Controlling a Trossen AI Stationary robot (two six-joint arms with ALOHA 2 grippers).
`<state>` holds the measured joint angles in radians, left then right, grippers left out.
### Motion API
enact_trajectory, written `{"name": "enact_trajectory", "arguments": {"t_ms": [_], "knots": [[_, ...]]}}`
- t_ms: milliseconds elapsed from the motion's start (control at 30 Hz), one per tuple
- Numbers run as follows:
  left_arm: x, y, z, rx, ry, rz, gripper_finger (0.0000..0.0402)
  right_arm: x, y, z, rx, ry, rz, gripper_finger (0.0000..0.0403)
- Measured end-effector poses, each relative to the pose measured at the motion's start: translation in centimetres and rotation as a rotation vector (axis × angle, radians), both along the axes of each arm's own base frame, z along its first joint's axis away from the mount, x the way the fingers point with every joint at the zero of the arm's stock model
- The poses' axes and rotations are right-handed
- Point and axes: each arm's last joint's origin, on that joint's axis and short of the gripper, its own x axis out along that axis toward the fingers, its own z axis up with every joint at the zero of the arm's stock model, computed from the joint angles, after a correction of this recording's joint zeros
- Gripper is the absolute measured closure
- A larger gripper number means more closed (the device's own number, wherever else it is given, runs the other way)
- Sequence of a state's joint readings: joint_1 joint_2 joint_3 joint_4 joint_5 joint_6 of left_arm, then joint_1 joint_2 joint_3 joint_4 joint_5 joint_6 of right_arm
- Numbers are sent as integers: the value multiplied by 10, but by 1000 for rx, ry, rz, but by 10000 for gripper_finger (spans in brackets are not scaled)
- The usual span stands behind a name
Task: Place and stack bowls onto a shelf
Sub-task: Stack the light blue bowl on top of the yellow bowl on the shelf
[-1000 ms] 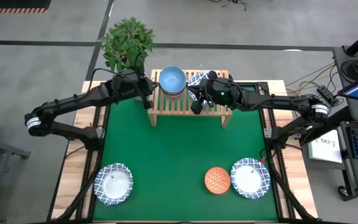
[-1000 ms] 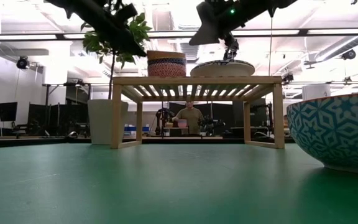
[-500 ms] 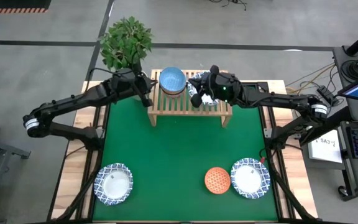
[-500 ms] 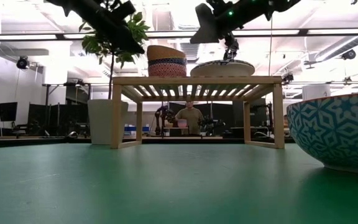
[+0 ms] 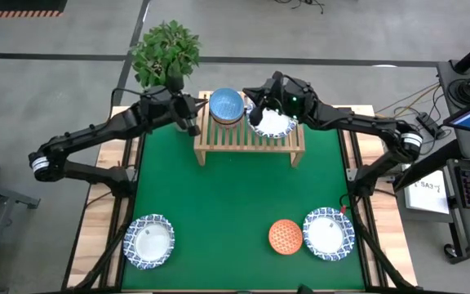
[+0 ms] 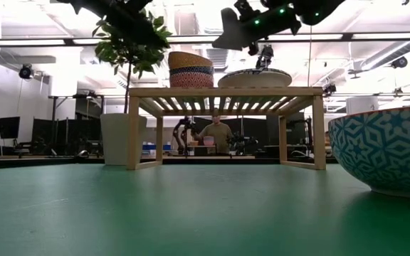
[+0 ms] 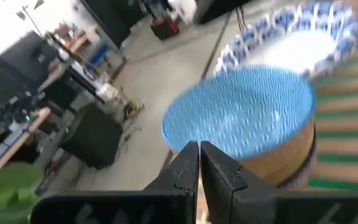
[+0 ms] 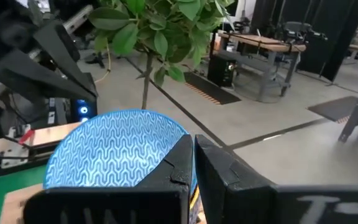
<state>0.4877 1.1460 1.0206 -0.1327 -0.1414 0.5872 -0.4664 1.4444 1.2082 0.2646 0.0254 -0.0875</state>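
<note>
From above I see the shelf (image 5: 250,140) at twelve o'clock on the table, holding a stack of small bowls (image 5: 226,106) beside a wide bowl (image 5: 273,122), leaving room to stack. Both grippers, left (image 5: 192,124) and right (image 5: 257,115), hover there pinched shut, empty. Level view: stack's top bowl tilted, higher on the left. Wrist views confirm closed fingers (image 7: 194,168).

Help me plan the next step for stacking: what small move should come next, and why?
Probably bring the right end effector, shut and empty above the shelf, down to the stack to level its tilted top bowl. The shelf already holds a stack of small bowls and a wide bowl.
</note>
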Motion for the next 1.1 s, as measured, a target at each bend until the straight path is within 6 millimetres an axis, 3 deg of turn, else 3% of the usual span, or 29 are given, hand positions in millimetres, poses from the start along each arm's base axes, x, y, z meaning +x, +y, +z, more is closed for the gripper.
{"name": "enact_trajectory", "arguments": {"t_ms": [133,567,1100], "knots": [[4,0,3,9,-41,-54,401,9,-6,1,-5,16,-2,394],[6,14,-10,-52,1,6,402,31,-26,-5,19,83,-21,394],[5,13,-13,-89,16,15,402,34,-36,-10,32,96,-39,394]]}}
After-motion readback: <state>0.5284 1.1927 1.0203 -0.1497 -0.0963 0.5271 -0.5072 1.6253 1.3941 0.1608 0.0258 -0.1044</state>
